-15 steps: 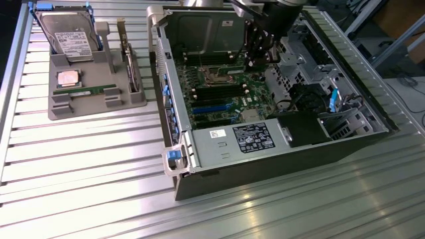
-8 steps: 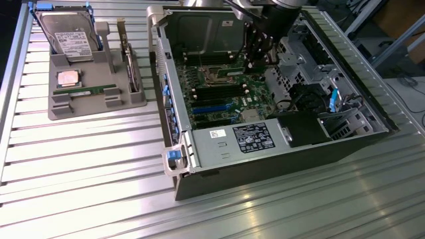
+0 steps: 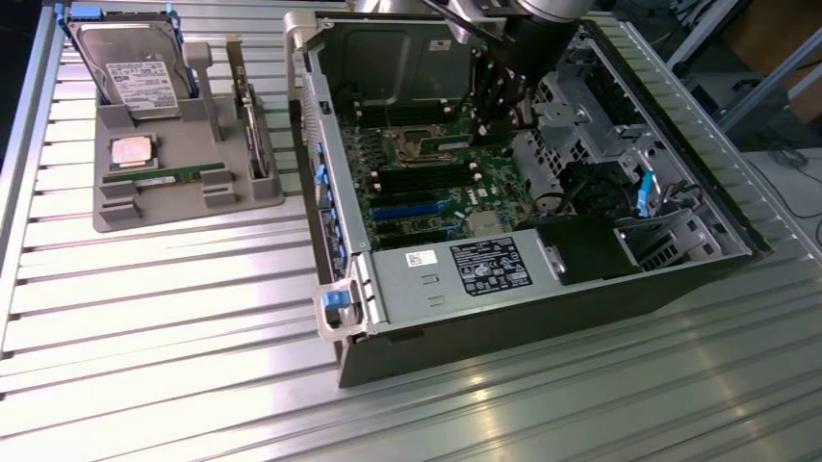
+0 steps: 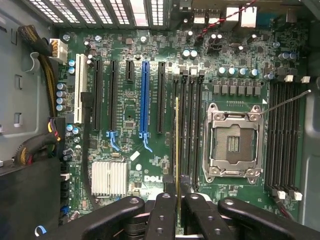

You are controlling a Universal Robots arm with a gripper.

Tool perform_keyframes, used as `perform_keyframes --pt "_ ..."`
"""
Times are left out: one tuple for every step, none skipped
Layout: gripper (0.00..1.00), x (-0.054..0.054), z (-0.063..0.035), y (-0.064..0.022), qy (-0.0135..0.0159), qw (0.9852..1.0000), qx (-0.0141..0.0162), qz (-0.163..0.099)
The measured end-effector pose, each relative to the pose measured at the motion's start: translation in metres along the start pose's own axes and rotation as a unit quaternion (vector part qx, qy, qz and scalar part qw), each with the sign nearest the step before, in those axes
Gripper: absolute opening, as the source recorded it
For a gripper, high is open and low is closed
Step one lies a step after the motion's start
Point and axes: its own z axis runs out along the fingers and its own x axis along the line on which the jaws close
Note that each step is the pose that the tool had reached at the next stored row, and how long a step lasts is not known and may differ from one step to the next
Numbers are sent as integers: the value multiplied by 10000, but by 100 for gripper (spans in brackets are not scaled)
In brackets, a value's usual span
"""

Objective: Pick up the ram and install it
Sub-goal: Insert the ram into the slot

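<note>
**A:** Gripper (image 4: 177, 202)?
**B:** Fingers (image 4: 163, 215) are sitting nearly shut, pinching the ram (image 4: 177, 150) edge-on.
**A:** Where is the ram sitting?
**B:** It's hanging inside the case (image 3: 514, 332) over the board (image 4: 125, 130), running along the slots (image 4: 192, 130) beside the socket (image 4: 234, 142). Can't tell if it's touching a slot.

Strong glare across table (image 3: 167, 289), perhaps overhead
</note>
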Motion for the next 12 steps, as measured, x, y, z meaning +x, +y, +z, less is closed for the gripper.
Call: perform_keyframes --pt "13 0 5 0 3 10000 0 0" --pt "13 0 9 0 6 10000 0 0" --pt "13 0 14 -1 10 10000 0 0" --pt "13 0 19 -1 12 10000 0 1" --pt "13 0 24 -1 16 10000 -1 1" --pt "13 0 28 -1 19 10000 -1 1" --pt "13 -1 34 -1 23 10000 -1 1" --pt "13 -1 39 -1 26 10000 -1 1" --pt "13 -1 51 -2 34 10000 -1 2" --pt "13 -1 61 -2 41 10000 -2 2" --pt "13 -1 72 -3 49 10000 -2 2" --pt "13 -2 84 -3 56 10000 -2 3"
